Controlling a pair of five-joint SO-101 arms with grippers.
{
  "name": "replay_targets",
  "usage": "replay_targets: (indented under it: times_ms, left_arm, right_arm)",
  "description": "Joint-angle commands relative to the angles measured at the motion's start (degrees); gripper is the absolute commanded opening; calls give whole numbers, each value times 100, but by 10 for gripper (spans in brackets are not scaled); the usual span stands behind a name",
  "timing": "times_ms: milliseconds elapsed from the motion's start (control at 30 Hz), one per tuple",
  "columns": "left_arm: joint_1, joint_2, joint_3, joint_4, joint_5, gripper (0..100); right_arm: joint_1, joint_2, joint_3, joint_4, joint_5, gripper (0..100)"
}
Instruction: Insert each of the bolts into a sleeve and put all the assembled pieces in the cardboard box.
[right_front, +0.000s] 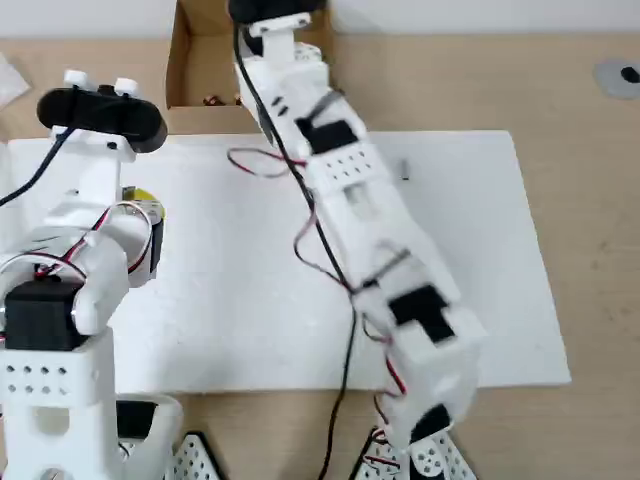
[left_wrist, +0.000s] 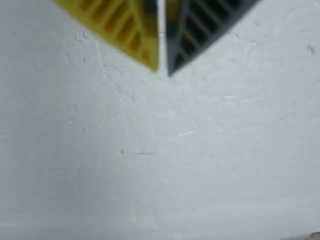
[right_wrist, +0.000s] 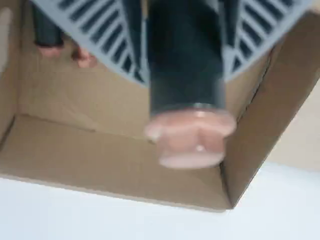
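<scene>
Fingers (left_wrist: 125, 30) of the left gripper (left_wrist: 162, 65), one yellow and one dark, meet tip to tip with nothing between them, close over the white foam board (left_wrist: 160, 160) near its left edge. Right arm (right_front: 350, 200) stretches across the board, hiding part of its middle and the right side of the cardboard box (right_front: 185, 70) at the far edge. Over the box, the right gripper (right_wrist: 184, 55) clamps a dark sleeve (right_wrist: 185, 75) with a pink bolt (right_wrist: 192, 140) in its end. More assembled pieces (right_wrist: 47, 35) lie inside the box beyond.

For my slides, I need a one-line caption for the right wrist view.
Right gripper holds a sleeve with its bolt over the open cardboard box.
</scene>
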Motion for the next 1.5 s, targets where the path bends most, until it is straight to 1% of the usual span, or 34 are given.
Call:
replay_targets:
  times_ms: [0, 333, 467, 533, 633, 733, 867, 1033, 1133, 1200, 1300, 1367, 1400, 1467]
  left_arm:
    - [-53, -66, 0, 9, -26, 6]
    - [-35, -66, 123, -18, -26, 6]
    - [-35, -66, 255, -18, -26, 6]
    - [-35, -66, 255, -18, -26, 7]
    - [-35, -66, 246, -18, -18, 7]
    - [-35, -66, 246, -26, 202, 7]
    - [-35, -66, 246, -18, 237, 7]
    - [-35, -66, 211, 18, 237, 7]
    - [-35, -66, 264, 123, 237, 7]
    - [-26, -13, 255, 360, 229, 7]
    - [149, -57, 264, 686, 237, 6]
    - [185, -75, 220, 897, 299, 6]
    - [185, -119, 176, 941, 448, 6]
    - [141, -400, -9, 1002, 668, 6]
  right_arm:
    - [224, 848, -1543, -18, 44, 10]
    - [479, 3451, -4426, 26, 818, 12]
    - [462, 4048, -5138, 545, 976, 16]
    - [453, 4277, -5473, 853, 967, 51]
    - [453, 4558, -5895, 1125, 932, 141]
    - [462, 4813, -6255, 1284, 949, 212]
    - [470, 5015, -6703, 1670, 958, 262]
    - [444, 5015, -7486, 2629, 932, 309]
    - [444, 4998, -8303, 3481, 932, 287]
    - [470, 4752, -8215, 4053, 932, 246]
    - [479, 3916, -8233, 5222, 914, 125]
    - [435, 3371, -8233, 5925, 624, 16]
    - [409, 3108, -8233, 6180, 422, 7]
    - [400, 2615, -8233, 6664, 105, 24]
